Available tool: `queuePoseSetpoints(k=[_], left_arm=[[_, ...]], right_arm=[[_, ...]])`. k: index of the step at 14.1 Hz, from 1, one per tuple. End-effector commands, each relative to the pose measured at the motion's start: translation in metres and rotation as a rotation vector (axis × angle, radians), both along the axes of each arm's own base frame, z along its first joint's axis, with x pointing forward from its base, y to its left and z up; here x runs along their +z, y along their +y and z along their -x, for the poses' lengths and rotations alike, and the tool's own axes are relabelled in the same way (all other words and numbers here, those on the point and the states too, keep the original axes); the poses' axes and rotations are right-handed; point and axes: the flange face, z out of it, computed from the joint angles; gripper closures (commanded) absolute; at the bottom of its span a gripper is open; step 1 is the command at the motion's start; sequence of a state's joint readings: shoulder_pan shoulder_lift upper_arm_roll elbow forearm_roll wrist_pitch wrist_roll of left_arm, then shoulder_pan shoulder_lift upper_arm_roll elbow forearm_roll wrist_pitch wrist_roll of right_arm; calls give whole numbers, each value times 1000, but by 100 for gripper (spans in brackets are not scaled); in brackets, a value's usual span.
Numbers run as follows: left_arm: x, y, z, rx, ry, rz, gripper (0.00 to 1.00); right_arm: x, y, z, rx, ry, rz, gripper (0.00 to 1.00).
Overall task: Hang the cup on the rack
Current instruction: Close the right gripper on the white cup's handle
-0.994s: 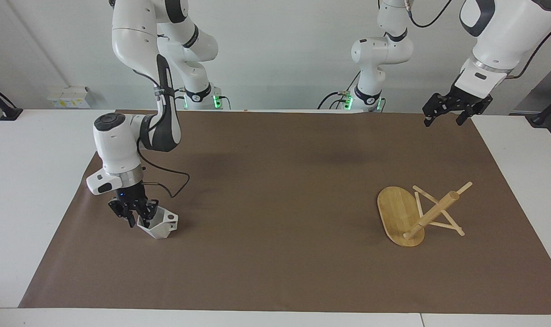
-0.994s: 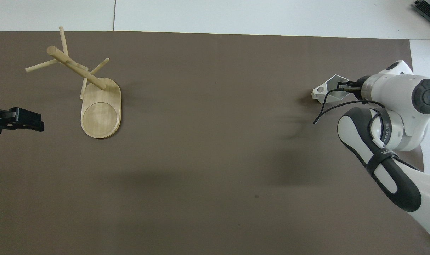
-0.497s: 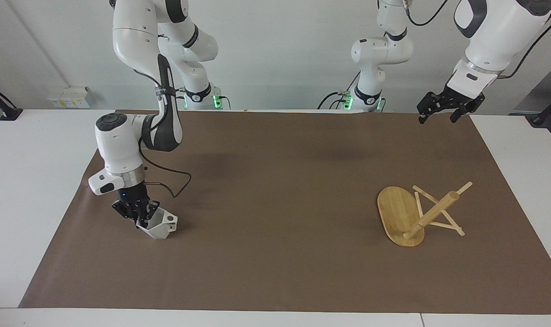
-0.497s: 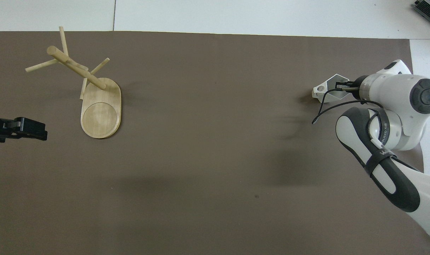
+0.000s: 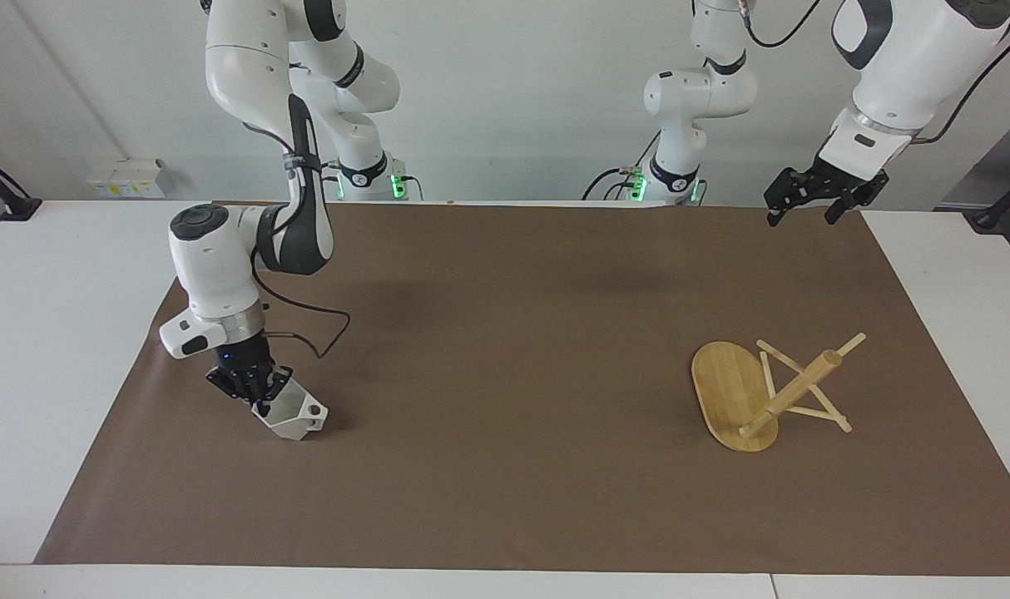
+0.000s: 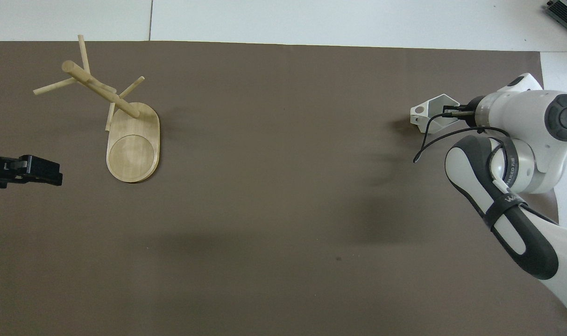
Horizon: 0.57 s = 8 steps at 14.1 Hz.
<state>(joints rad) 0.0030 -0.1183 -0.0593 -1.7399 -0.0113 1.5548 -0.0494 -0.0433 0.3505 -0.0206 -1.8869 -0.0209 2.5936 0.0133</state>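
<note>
The white faceted cup (image 5: 295, 415) is tilted at the right arm's end of the brown mat, its handle pointing toward the table's middle. My right gripper (image 5: 261, 399) is shut on the cup's rim; the overhead view shows the cup (image 6: 429, 113) and the gripper (image 6: 448, 111) too. I cannot tell whether the cup touches the mat. The bamboo rack (image 5: 725, 393) stands upright at the left arm's end, its post (image 5: 792, 391) rising up off the mat; it also shows in the overhead view (image 6: 133, 148). My left gripper (image 5: 804, 213) is open and empty, raised over the mat's corner.
A brown mat (image 5: 505, 333) covers most of the white table (image 5: 47, 333). The rack's thin pegs (image 6: 54, 86) stick out sideways and upward. A black cable (image 5: 318, 320) loops from the right arm's wrist beside the cup.
My right gripper has closed on the cup's rim and shifted it slightly. My left gripper has barely moved.
</note>
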Motion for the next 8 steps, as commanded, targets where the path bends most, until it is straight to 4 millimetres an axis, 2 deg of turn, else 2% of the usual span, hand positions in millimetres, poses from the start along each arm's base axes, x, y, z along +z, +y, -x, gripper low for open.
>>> queuePoseSetpoints(k=[1, 3, 8], left_arm=[[0, 4, 9, 18, 7, -17, 0], [1, 5, 7, 23, -5, -17, 0], [2, -1, 7, 50, -8, -19, 0]], right_arm=[[9, 1, 0, -11, 0, -8, 100], [13, 3, 0, -11, 12, -11, 100], [59, 28, 2, 13, 40, -39, 100]])
